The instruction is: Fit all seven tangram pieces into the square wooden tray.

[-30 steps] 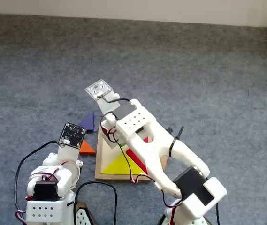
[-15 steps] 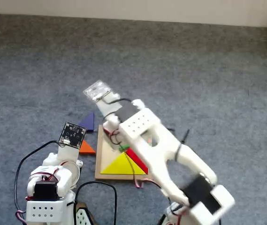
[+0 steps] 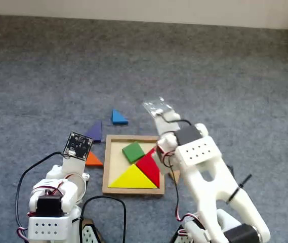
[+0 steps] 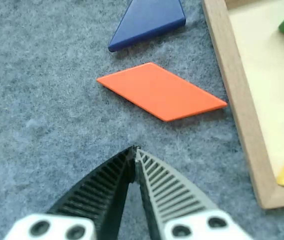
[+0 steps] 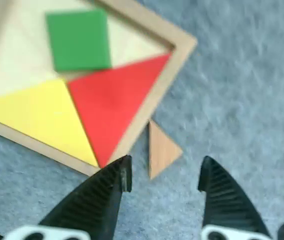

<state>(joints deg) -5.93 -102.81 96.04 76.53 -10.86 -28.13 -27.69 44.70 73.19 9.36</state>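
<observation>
The square wooden tray (image 3: pixel 106 167) holds a green square (image 3: pixel 133 152), a red triangle (image 3: pixel 149 166) and a yellow triangle (image 3: pixel 129 178). My right gripper (image 5: pixel 164 167) hangs open just off the tray's right edge, above a small tan triangle (image 5: pixel 161 149) lying on the carpet against the tray rim (image 5: pixel 179 52). My left gripper (image 4: pixel 134 152) is shut and empty, low over the carpet, a little short of the orange parallelogram (image 4: pixel 161 91). Beyond that lies a dark blue triangle (image 4: pixel 149 20). A small blue triangle (image 3: pixel 118 118) rests beyond the tray's far edge.
Grey carpet covers the whole table. The orange parallelogram (image 3: pixel 93 160) and the dark blue triangle (image 3: pixel 95 131) lie left of the tray. The right arm (image 3: pixel 204 172) reaches over the tray's right side. The left arm (image 3: pixel 57 195) sits at the lower left.
The right arm has swung from over the tray's far left corner to its right edge, uncovering the green square, the tray and the small blue triangle. The left arm has kept still.
</observation>
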